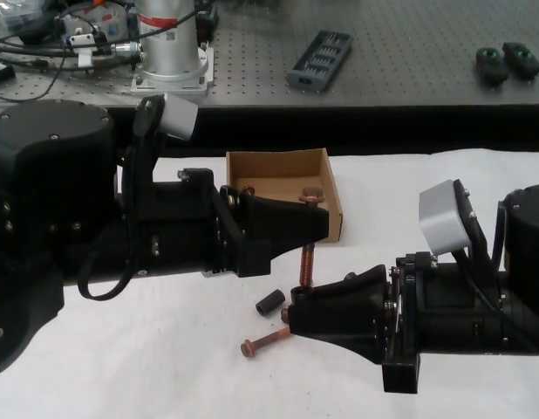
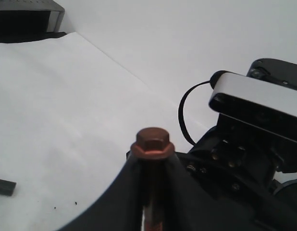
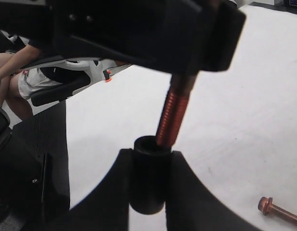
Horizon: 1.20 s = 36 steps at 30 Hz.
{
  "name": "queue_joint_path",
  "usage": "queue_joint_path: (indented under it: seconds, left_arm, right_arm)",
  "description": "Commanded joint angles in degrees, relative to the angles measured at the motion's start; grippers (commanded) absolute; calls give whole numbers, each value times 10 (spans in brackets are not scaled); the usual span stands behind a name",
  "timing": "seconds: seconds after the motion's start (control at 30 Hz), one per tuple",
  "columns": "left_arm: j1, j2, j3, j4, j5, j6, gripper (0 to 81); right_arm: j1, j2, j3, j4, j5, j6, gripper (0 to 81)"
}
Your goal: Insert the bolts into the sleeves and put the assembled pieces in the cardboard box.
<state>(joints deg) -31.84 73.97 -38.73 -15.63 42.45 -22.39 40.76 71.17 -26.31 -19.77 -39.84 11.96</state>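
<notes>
held bolt (image 2: 152, 144): upright, head on top, clamped just below the head by the left gripper (image 2: 152, 175), over the middle of the worktop; its threaded tip is at the open top of the held sleeve
held sleeve (image 3: 149, 192): upright, pinched between the fingers of the right gripper (image 3: 149, 168), directly under the bolt
spare sleeve (image 1: 268, 303): lying on the white sheet (image 1: 165, 375), just beside the right gripper
spare bolt (image 1: 264, 340): lying flat near the spare sleeve, toward the worktop's near edge
cardboard box (image 1: 278, 175): open, toward the sheet's far edge, behind the held bolt
</notes>
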Motion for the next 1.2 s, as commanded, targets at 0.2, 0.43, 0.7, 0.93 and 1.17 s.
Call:
queue_joint_path:
  seconds: [0.2, 0.43, 0.7, 0.93, 1.17]
  left_arm:
    - [-2, -2, -4, -8, -3, 0, 6]
    - [-2, -2, -4, -8, -3, 0, 6]
    - [-2, -2, -4, -8, -3, -2, 6]
    - [-2, -2, -4, -8, -3, -10, 6]
    - [-2, -2, -4, -8, -36, -8, 6]
  right_arm:
    - [-1, -1, -8, -12, 20, 9, 7]
    - [-1, -1, -8, -39, 34, 35, 7]
    - [-1, -1, -8, -65, 24, 56, 6]
    - [-3, -1, -8, -81, 21, 83, 6]
    - [-15, -1, -8, -142, 38, 130, 6]
